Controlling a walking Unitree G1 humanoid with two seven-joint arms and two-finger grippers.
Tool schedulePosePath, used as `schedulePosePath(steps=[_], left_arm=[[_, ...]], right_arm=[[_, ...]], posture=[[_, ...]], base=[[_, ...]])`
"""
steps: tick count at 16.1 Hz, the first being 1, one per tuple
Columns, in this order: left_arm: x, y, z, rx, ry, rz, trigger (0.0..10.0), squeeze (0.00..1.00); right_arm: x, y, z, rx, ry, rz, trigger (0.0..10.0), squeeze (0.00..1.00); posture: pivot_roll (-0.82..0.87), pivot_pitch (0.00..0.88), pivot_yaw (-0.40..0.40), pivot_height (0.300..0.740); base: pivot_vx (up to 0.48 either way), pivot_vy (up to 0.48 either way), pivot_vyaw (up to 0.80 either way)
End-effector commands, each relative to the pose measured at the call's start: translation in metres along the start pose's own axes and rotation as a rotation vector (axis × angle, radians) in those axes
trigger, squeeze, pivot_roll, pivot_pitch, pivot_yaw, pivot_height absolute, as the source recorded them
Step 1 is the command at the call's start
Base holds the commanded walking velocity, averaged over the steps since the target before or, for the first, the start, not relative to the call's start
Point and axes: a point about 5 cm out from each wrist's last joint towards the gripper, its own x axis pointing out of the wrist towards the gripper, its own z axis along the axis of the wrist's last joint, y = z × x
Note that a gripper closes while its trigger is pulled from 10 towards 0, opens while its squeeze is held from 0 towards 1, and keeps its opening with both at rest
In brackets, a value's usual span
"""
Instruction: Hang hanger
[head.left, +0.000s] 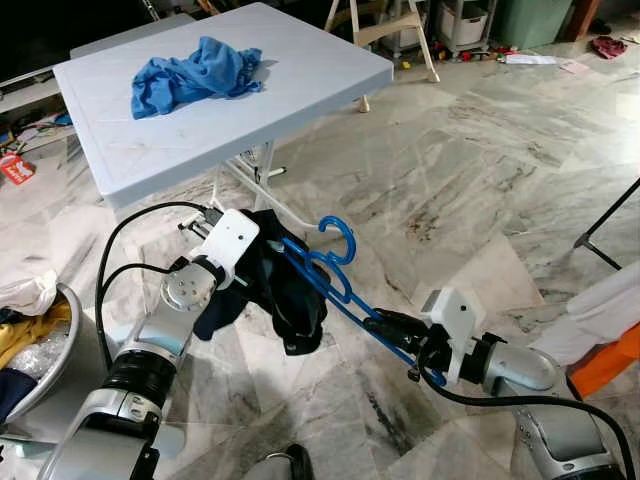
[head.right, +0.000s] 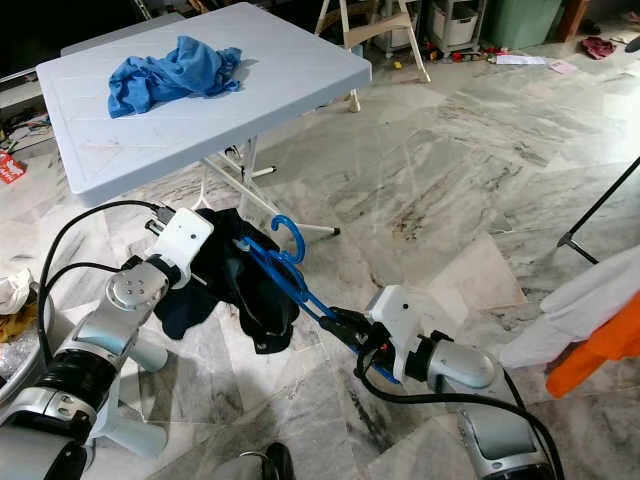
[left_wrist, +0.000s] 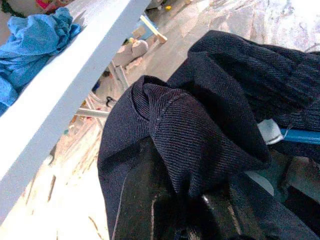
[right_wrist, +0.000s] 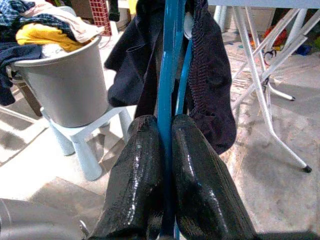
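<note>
Blue hanger (head.left: 335, 275) held above table height, beside table (head.left: 300, 90). Right gripper (right_wrist: 165, 150) fingers clamped on its bar. Left gripper (head.left: 245, 262) pinches dark garment (head.left: 290, 300) (soft, floppy). Hanger looks light, stiff; hold bar.

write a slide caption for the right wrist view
Right claw shut on the blue hanger, dark garment at its far end.

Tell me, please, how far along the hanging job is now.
Under way: the dark garment is still being put on the blue hanger. In hand: the right gripper is shut on the hanger, and the left gripper is at the garment's other side. Left: getting the garment fully on, then hanging it up; the hook is free above the floor, beside the white table.
</note>
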Motion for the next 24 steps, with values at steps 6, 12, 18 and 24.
schedulePosePath(steps=[6,12,18,24], left_arm=[[0.005,0.008,0.031,0.094,-0.127,-0.042,10.0,0.00],[0.002,-0.002,0.019,0.177,-0.076,-0.137,10.0,0.00],[-0.003,-0.024,-0.007,0.183,0.053,-0.167,10.0,0.00],[-0.006,-0.007,-0.028,0.114,0.180,0.020,10.0,0.00]], right_arm=[[0.009,0.029,-0.002,0.015,0.038,0.203,10.0,0.00],[0.013,0.017,-0.019,-0.118,0.155,0.060,10.0,0.00],[0.024,0.009,-0.011,-0.120,0.074,-0.076,10.0,0.00],[0.022,0.010,-0.003,-0.103,-0.008,-0.084,10.0,0.00]], posture=[[-0.11,0.099,0.157,0.740],[-0.11,0.089,0.154,0.740],[-0.11,0.084,0.145,0.740],[-0.12,0.080,0.152,0.740]], base=[[0.000,0.000,0.00],[0.000,0.000,0.00],[0.000,0.000,0.00],[0.000,0.000,0.00]])
